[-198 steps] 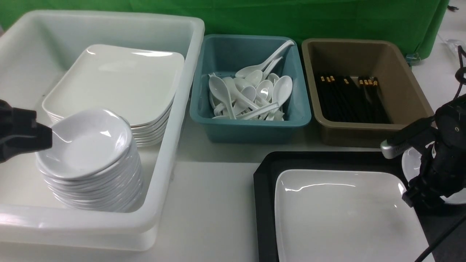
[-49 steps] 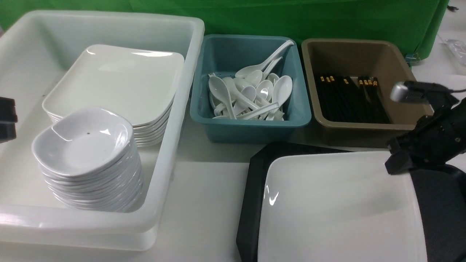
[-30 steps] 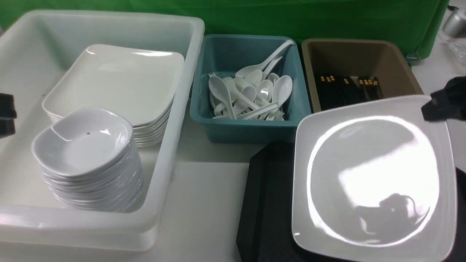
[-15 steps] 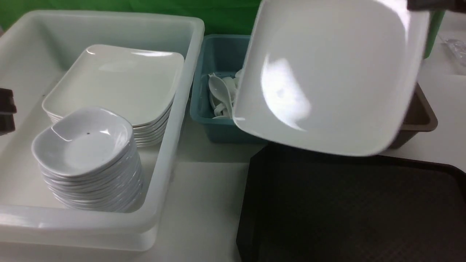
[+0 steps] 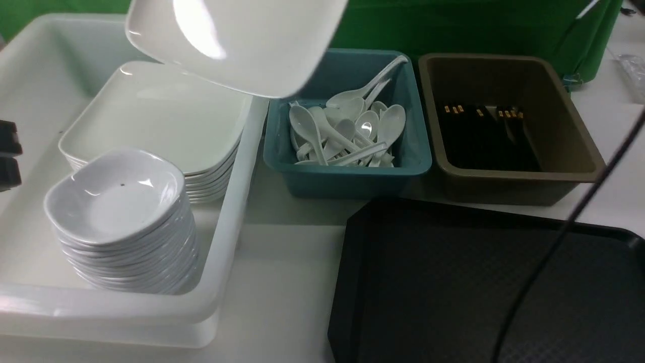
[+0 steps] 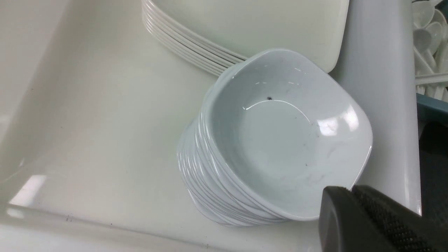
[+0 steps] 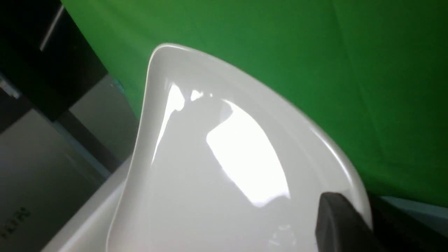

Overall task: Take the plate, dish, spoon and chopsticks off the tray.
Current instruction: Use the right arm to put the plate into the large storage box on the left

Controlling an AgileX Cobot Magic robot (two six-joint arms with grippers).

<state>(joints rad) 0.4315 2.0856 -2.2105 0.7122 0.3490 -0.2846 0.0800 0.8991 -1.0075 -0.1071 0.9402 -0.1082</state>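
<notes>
R tool [image 7: 341,224] pinching one rim of the large glossy white squarish plate [image 5: 237,40]; plate hangs tilted off it, airborne, well clear of the wide black textured tray [image 5: 453,282]. Below tool: stack of like white plates [image 5: 161,116] in the big white plastic tub [image 5: 249,166]. Risks: edge-only grip on glossy rim, may slip or swing; tilted drop could clip tub wall, land askew.
</notes>
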